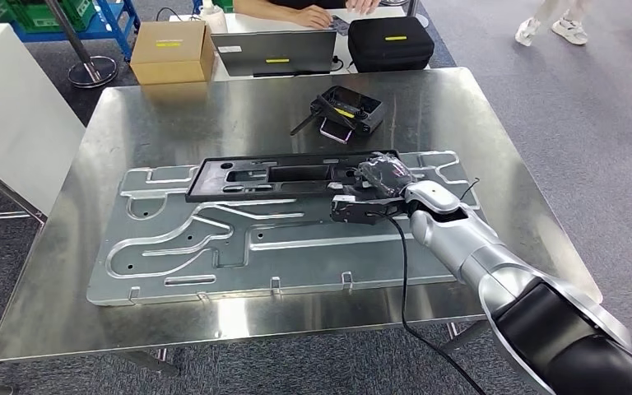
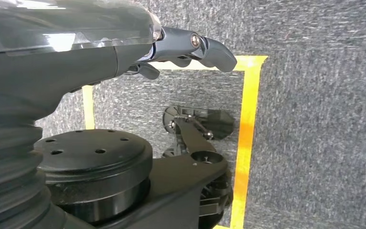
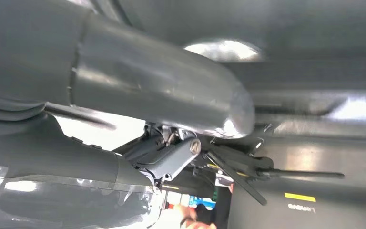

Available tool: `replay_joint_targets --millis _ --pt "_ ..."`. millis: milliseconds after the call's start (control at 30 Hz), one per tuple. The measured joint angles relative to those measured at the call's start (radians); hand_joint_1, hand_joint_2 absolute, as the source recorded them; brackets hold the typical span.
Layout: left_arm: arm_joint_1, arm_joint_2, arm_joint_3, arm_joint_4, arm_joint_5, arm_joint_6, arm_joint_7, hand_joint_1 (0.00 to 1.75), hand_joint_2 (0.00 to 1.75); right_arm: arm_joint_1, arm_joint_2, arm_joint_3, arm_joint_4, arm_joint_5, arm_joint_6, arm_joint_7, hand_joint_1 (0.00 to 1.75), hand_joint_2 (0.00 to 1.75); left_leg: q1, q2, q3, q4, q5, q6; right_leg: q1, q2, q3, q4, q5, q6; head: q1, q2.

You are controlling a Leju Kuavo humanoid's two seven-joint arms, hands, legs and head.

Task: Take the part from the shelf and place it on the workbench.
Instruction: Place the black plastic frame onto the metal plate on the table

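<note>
The long black part (image 1: 271, 177) lies flat across the far edge of a silver stamped plate (image 1: 214, 247) on the steel workbench (image 1: 214, 115). My right hand (image 1: 383, 174) reaches in from the lower right and grips the part's right end. In the right wrist view the thick grey thumb (image 3: 171, 95) lies close over a dark surface, and the contact itself is hidden. My left hand (image 2: 190, 45) hangs at my side above the grey carpet, fingers loosely apart and holding nothing.
A black handheld remote controller (image 1: 347, 111) sits on the bench just beyond the part. Behind the bench stand a laptop (image 1: 276, 51), a cardboard box (image 1: 171, 51) and a black case (image 1: 390, 41). A person's hand (image 1: 313, 15) rests there.
</note>
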Motion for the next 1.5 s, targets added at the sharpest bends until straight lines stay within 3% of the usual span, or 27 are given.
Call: replay_joint_targets --millis 367,467,500,600,1033,1167,1500 --pt "-0.001 0.0 0.0 0.0 -0.001 0.015 0.005 0.0 1.75 0.001 0.002 0.0 0.024 -0.001 -0.008 -0.001 0.0 0.0 0.0 0.0 0.0 0.0 0.0 0.001 0.0 0.0 0.0 0.0 0.0 0.0 0.0 0.0" --pt "-0.001 0.0 0.0 0.0 0.003 0.01 0.001 0.0 0.44 0.001 0.002 0.0 0.03 -0.002 -0.004 -0.001 0.0 0.0 0.0 0.0 0.0 0.0 0.0 0.001 0.0 0.0 0.0 0.0 0.0 0.0 0.0 0.0" --pt "-0.001 0.0 0.0 0.0 0.005 0.008 -0.001 0.0 0.44 0.001 0.002 0.0 0.032 -0.002 -0.002 -0.001 0.0 0.0 0.0 0.0 0.0 0.0 0.0 0.001 0.0 0.0 0.0 0.0 0.0 0.0 0.0 0.0" --pt "-0.001 0.0 0.0 0.0 0.009 0.003 -0.006 0.0 1.75 0.001 0.003 0.0 0.038 -0.002 -0.002 -0.002 0.0 0.0 0.0 0.0 0.0 0.0 0.0 0.001 0.0 0.0 0.0 0.0 0.0 0.0 0.0 0.0" --pt "-0.001 0.0 0.002 0.0 0.031 0.003 -0.015 0.0 1.75 -0.027 0.006 0.0 0.056 0.014 0.021 -0.005 0.0 0.0 0.0 0.0 0.0 0.0 0.0 0.001 0.0 0.0 0.0 0.0 0.0 0.0 0.0 0.0" --pt "-0.001 0.0 0.008 0.0 0.043 0.005 -0.016 0.0 0.0 -0.046 0.006 0.0 0.061 0.011 0.036 -0.011 0.0 0.0 0.0 0.0 0.0 0.0 0.0 0.001 0.0 0.0 0.0 0.0 0.0 0.0 0.0 0.0" --pt "-0.001 0.0 0.022 0.0 0.044 -0.015 -0.04 0.0 0.0 -0.067 0.006 0.003 0.077 -0.009 0.042 -0.019 0.0 0.0 0.0 0.0 0.0 0.0 0.0 0.001 0.0 0.0 0.0 -0.001 0.0 0.0 0.0 0.0"
